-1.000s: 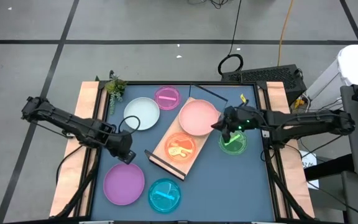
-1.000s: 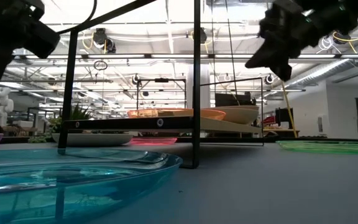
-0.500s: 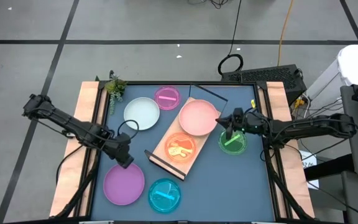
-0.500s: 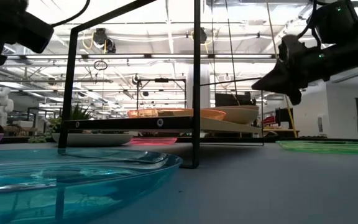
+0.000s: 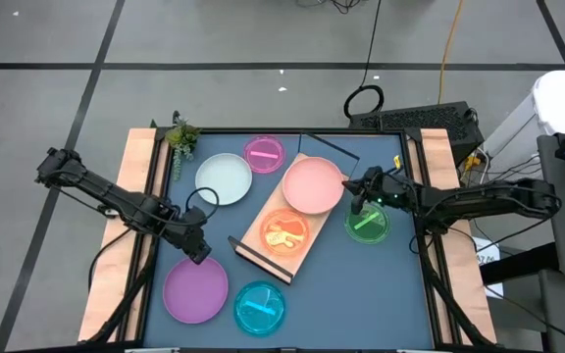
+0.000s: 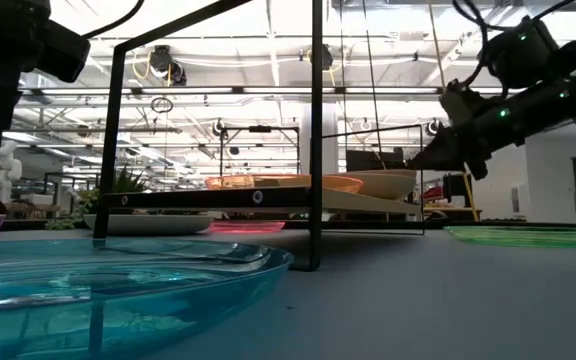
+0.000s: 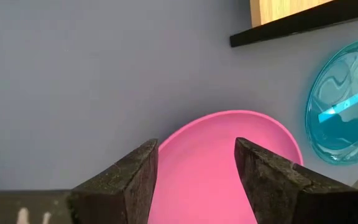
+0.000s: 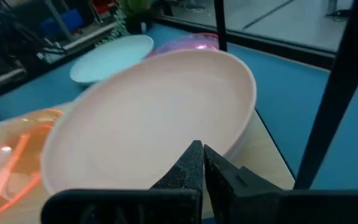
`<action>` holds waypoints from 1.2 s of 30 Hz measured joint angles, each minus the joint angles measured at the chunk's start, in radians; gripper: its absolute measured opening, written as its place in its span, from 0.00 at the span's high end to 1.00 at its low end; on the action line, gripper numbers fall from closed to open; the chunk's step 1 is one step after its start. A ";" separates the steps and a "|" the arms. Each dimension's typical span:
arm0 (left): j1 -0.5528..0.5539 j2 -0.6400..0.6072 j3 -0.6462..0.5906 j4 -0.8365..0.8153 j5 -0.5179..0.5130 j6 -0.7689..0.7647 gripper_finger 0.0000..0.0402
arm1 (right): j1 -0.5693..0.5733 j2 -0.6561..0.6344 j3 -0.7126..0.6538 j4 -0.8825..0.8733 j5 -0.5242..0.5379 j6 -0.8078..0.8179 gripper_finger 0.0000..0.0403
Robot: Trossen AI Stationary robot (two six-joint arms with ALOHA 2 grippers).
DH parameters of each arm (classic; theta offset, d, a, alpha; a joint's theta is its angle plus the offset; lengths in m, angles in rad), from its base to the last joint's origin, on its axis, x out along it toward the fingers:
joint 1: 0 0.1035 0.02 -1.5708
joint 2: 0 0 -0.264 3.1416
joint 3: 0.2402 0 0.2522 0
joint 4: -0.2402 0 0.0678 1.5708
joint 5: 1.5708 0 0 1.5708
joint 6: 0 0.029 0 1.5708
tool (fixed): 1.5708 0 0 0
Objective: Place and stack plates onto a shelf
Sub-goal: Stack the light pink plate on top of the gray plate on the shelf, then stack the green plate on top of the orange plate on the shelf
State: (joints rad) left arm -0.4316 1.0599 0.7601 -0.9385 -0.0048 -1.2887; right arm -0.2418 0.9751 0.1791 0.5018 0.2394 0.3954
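While both arms hang over the worktop, these lines tell what lies where and how it should handle.

Shelf: the light-wood shelf (image 5: 287, 225) lies slantwise at the middle of the blue worktop (image 5: 381, 294), its black frame ends at the near-left and far-right.
On the shelf: a salmon pink plate (image 5: 313, 185) at the far end and a translucent orange plate (image 5: 284, 230) at the near end, side by side, not stacked.
Still on the worktop: a purple plate (image 5: 195, 290) and a blue plate (image 5: 260, 306) near left; a pale plate (image 5: 224, 179) and a small pink plate (image 5: 264, 152) far left; a green plate (image 5: 368, 225) right of the shelf.
Left pincer: the left pincer (image 5: 197, 249) hovers open just above the far rim of the purple plate, holding nothing.
Right pincer: the right pincer (image 5: 357, 195) is closed and empty, between the salmon pink plate and the green plate.
Handling: the plates look like thin plastic, so probably light, stiff and slick; the raised rim seems the only place to pinch, and a hard squeeze might flip one.
Hard to make out: the purple plate shows pink in the left wrist view, cut off by the fingers (image 7: 123, 183); the low view hides most of the left arm; no beige plate shows anywhere.
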 joint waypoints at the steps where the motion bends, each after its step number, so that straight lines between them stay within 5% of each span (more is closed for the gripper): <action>1: 0.000 0.000 0.000 0.000 0.000 0.000 0.46 | -0.003 0.014 0.000 0.009 -0.002 0.000 1.00; 29: -0.029 0.000 -0.058 0.058 0.032 -0.011 0.46 | -0.006 0.110 0.000 0.223 -0.008 0.024 1.00; 36: -0.029 0.000 -0.058 0.111 0.117 0.101 0.46 | 0.016 0.081 0.000 0.299 -0.114 0.162 1.00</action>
State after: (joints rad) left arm -0.4607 1.0599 0.7022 -0.8279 0.1124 -1.1878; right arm -0.2255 1.0557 0.1791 0.8008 0.1255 0.5569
